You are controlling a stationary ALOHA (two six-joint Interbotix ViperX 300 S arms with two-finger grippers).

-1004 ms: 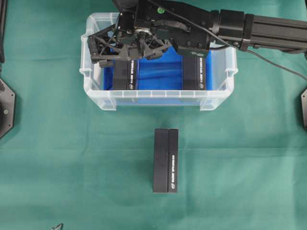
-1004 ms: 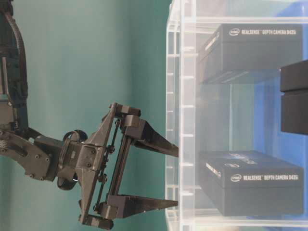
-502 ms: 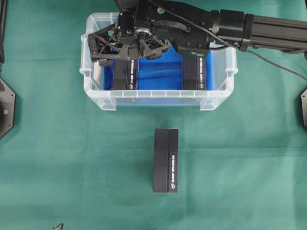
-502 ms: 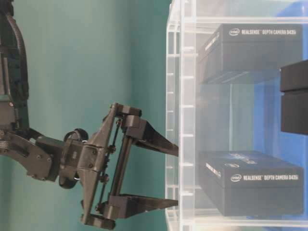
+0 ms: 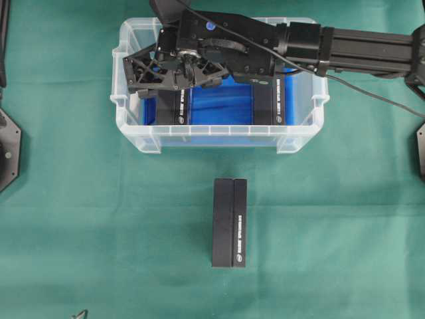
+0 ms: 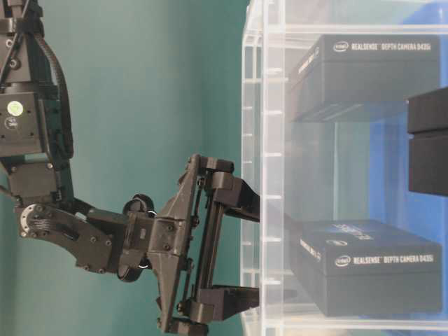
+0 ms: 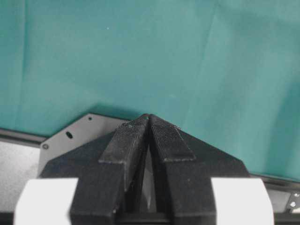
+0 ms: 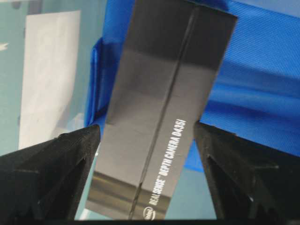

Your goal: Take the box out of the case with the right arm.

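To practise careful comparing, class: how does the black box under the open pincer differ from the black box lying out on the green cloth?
The box in the case lies on the blue lining inside the clear case; the box on the cloth lies outside, on the open green cloth. The box in the case sits between the fingers of the open right pincer, partly hidden from overhead; the box on the cloth is fully visible, nothing near it. Both are long, black, with white lettering.

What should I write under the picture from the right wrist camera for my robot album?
The right hand, open wide, straddles a black camera box lying on the case's blue lining.
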